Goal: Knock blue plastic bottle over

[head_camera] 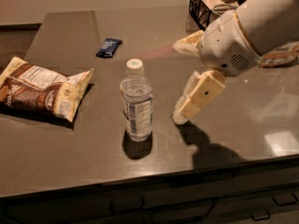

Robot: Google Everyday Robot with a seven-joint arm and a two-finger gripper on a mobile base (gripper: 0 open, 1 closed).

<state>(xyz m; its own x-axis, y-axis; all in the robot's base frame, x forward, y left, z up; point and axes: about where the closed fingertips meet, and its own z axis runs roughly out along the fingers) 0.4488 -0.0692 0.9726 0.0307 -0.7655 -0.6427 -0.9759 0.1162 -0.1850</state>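
Note:
The blue plastic bottle point(136, 108) is a small clear water bottle with a white cap and a white-and-blue label. It stands upright near the middle of the dark counter point(70, 148). My gripper point(180, 116) hangs from the white arm that comes in from the upper right. It points down and to the left, with its tips low over the counter just right of the bottle. A narrow gap lies between them and they do not touch. The fingers sit wide apart and hold nothing.
A brown chip bag point(42, 90) lies at the left. A dark blue snack-bar wrapper point(109, 46) lies behind the bottle. A black wire basket point(205, 6) stands at the back right, and a snack packet point(280, 55) lies beside the arm. The counter's front edge runs close below the bottle.

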